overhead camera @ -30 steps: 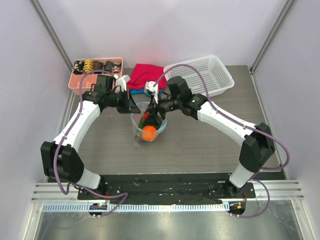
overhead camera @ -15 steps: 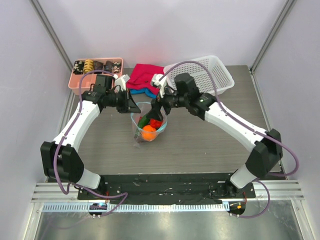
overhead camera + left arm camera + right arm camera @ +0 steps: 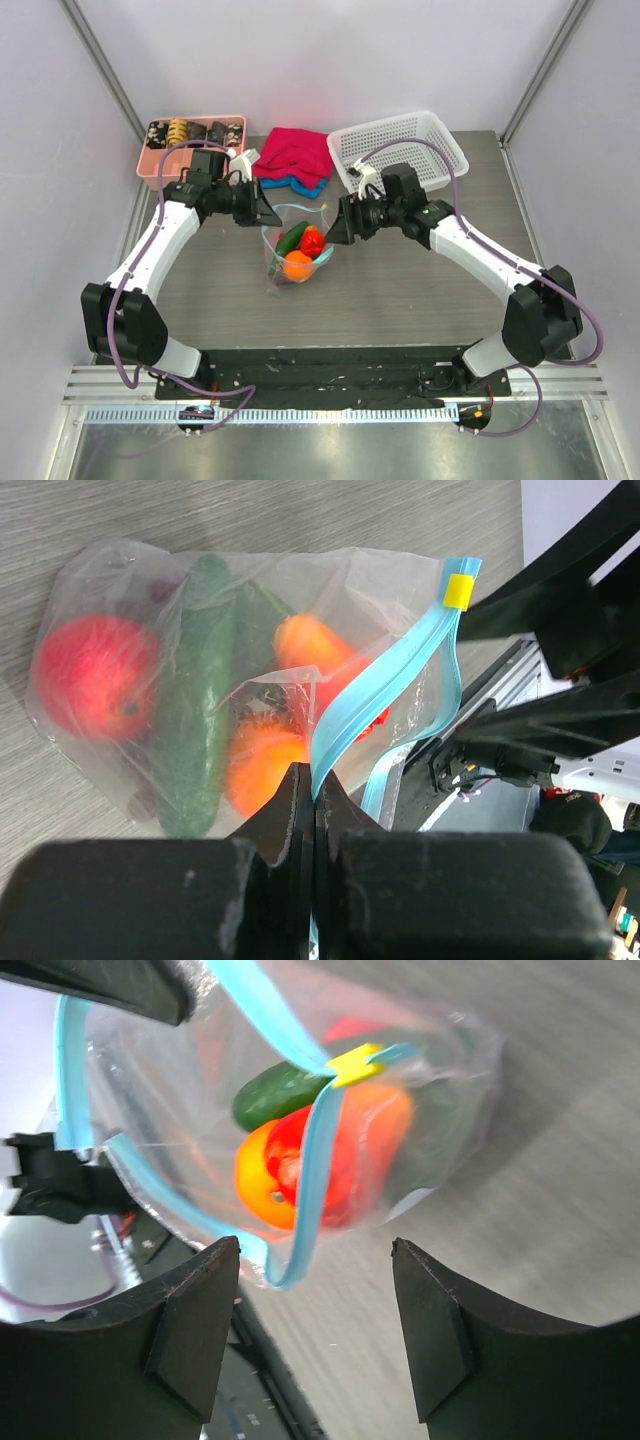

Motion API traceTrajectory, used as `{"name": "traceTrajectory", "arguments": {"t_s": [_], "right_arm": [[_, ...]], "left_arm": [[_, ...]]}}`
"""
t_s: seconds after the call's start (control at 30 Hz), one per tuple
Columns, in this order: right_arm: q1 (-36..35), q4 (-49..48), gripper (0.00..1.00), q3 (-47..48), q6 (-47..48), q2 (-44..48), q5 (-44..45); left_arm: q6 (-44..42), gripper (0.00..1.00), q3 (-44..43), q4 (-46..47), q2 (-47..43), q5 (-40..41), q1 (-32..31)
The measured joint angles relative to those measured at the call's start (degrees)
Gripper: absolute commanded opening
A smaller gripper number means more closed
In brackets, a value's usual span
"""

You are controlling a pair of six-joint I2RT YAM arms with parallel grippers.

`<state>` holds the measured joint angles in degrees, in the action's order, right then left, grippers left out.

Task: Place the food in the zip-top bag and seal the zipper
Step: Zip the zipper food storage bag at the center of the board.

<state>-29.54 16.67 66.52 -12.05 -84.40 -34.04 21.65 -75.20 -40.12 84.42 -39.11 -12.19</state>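
The clear zip-top bag [image 3: 274, 250] stands open at the table's middle, with a green cucumber [image 3: 291, 240], a red piece [image 3: 312, 240] and an orange [image 3: 297, 265] of the food inside. My left gripper [image 3: 267, 214] is shut on the bag's left rim. In the left wrist view its jaws [image 3: 315, 782] pinch the blue zipper [image 3: 380, 685], with a yellow slider [image 3: 459, 590] at the far end. My right gripper [image 3: 335, 226] is just right of the bag and open. In the right wrist view [image 3: 313, 1252] the zipper [image 3: 318, 1160] loops down between its fingers, untouched.
A pink divided tray [image 3: 190, 160] of snack pieces sits at the back left. A red cloth [image 3: 295, 150] on a blue one lies behind the bag. A white mesh basket [image 3: 400, 150] stands at the back right, close behind my right arm.
My right gripper was over the bag's mouth; it has pulled back to the right and stands open. A red piece now lies in the bag. The left gripper has held still.
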Motion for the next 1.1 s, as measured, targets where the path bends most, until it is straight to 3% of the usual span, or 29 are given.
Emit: {"name": "traceTrajectory", "arguments": {"t_s": [0.1,0.13,0.2,0.23,0.33,0.47,0.7,0.97,1.1], "right_arm": [[-0.2,-2.1,0.53,-1.4,-2.8,-0.1,-2.2],[-0.4,-2.9,0.39,-1.5,-3.5,-0.1,-2.6],[-0.7,-5.1,0.21,-1.6,-4.7,-0.5,-3.0],[-0.7,-5.9,0.01,-1.6,-4.9,-0.8,-3.1],[-0.8,-7.1,0.01,-1.6,-6.7,-2.1,-3.4],[-0.8,-10.6,0.01,-4.2,-11.9,-1.7,-3.9],[-3.1,-20.1,0.01,-11.1,-23.7,5.6,-2.4],[-7.2,-25.3,0.01,-14.1,-30.7,7.5,0.5],[-8.4,-25.9,0.01,-14.7,-32.7,7.5,2.9]], "left_arm": [[-0.1,0.00,0.0,0.0,0.0,0.0,0.0],[-0.2,0.00,0.0,0.0,0.0,0.0,0.0],[-0.7,0.01,0.0,0.0,0.0,0.0,-0.1],[-0.9,0.01,0.0,0.0,0.0,0.0,-0.2],[-1.6,0.09,0.0,0.0,0.0,0.1,-0.5],[-3.9,0.28,-0.5,-1.2,0.1,0.5,-0.7],[-8.3,0.55,-3.0,-2.7,0.5,2.0,-1.4],[-13.5,0.54,-6.8,-3.2,2.9,5.4,-6.9],[-16.7,0.45,-7.0,-3.4,3.1,5.7,-10.7]]}}
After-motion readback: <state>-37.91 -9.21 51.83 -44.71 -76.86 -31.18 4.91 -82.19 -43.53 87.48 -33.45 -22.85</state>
